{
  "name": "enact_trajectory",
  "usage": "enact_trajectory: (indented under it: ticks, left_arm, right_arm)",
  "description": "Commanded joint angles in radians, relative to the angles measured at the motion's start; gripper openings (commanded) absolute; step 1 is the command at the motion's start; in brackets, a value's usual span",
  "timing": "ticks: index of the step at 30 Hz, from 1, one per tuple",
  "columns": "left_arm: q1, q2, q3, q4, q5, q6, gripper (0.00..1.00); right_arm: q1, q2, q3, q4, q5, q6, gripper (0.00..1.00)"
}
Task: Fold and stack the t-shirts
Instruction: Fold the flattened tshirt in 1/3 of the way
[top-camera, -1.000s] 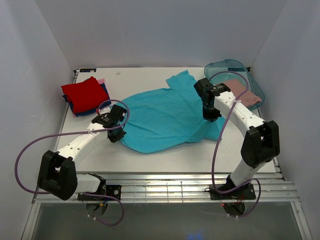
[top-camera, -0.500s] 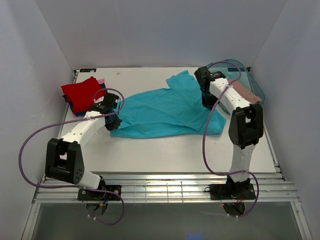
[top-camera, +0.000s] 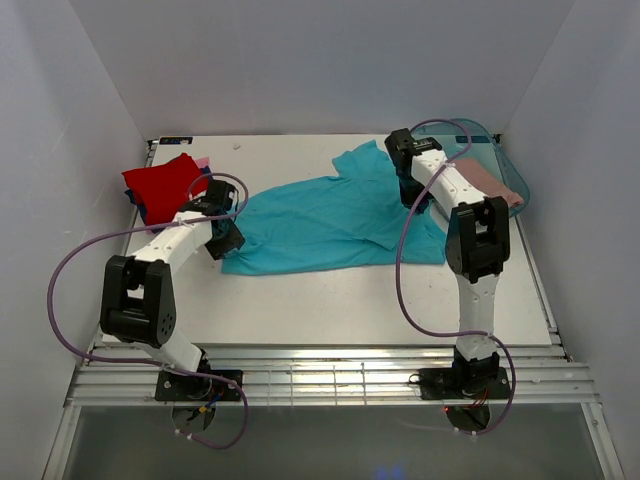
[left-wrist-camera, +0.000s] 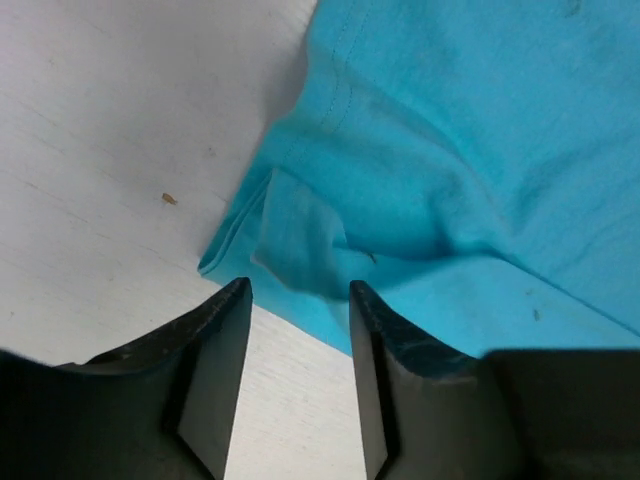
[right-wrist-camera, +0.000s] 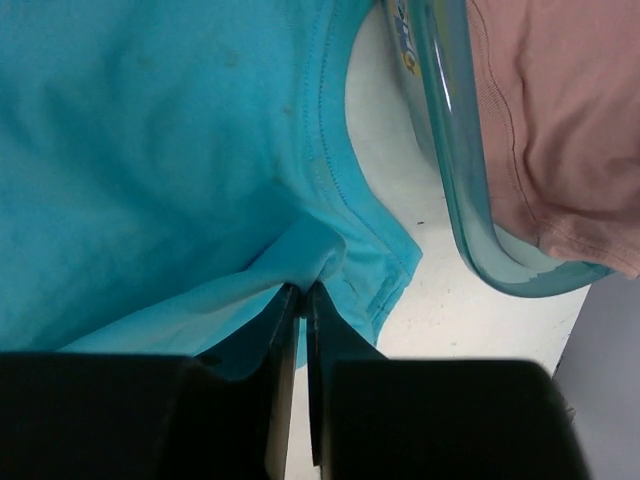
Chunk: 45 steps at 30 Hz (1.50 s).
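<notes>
Two arms are reaching out over the table (top-camera: 330, 300), and between them we have the big teal t-shirt (top-camera: 330, 225) lying across the middle, its near edge a fairly straight line and one sleeve poking toward the far wall. Over on the left, the left gripper (left-wrist-camera: 298, 290) sits low at the shirt's left-hand corner. From the wrist camera we can see its jaws standing apart with nothing between them: a small folded flap of teal cloth lies just beyond the tips, white tabletop beneath. On the right it's a different story: the right gripper (right-wrist-camera: 302, 290) has its fingers pressed tight together, and a pucker of teal fabric is nipped in the tips, right beside a curved stitched edge of the shirt (collar or sleeve opening, we can't tell which). Just past that edge we see the translucent tub (right-wrist-camera: 450, 150) at the far right corner, with the dusty-pink t-shirt (right-wrist-camera: 560, 120) lying inside it. Far left corner, well apart from the teal one: the red t-shirt (top-camera: 165, 185) tops a pile, the dark blue t-shirt (top-camera: 150, 215) showing underneath and a sliver of the pink t-shirt (top-camera: 203, 162) at the back edge.
</notes>
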Motion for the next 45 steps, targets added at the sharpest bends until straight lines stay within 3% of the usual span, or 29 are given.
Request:
enact_trajectory:
  ticks: [1,4,8,10,16,22,33,45]
  left_arm:
    - [0.006,-0.012,0.034,0.023,-0.040,0.015,0.59]
    - [0.006,-0.035,0.058,0.021,-0.101,0.021,0.71]
    - [0.008,-0.120,0.115,0.004,-0.192,0.025,0.75]
    - [0.005,-0.150,0.123,0.006,-0.187,0.016,0.75]
    - [-0.074,-0.187,0.072,0.015,-0.132,-0.027,0.73]
    - [-0.091,-0.149,-0.030,0.017,-0.074,-0.067,0.64]
    - [-0.091,-0.074,-0.038,0.029,-0.034,-0.073,0.61]
    - [-0.091,-0.023,-0.040,0.040,-0.044,-0.059,0.60]
  right_arm:
    - [-0.011,0.027,0.055,0.014,0.067,-0.024,0.12]
    - [-0.015,0.019,0.092,0.057,0.114,-0.022,0.35]
    - [-0.014,-0.077,0.087,0.123,0.147,-0.010,0.50]
    - [-0.008,-0.164,0.005,0.198,0.118,-0.019,0.55]
    - [0.017,-0.211,-0.152,0.137,-0.201,-0.007,0.51]
    - [0.044,-0.222,-0.307,0.232,-0.324,0.005,0.49]
    - [0.075,-0.091,-0.180,0.157,-0.393,-0.047,0.48]
    - [0.112,-0.108,-0.288,0.158,-0.361,-0.041,0.48]
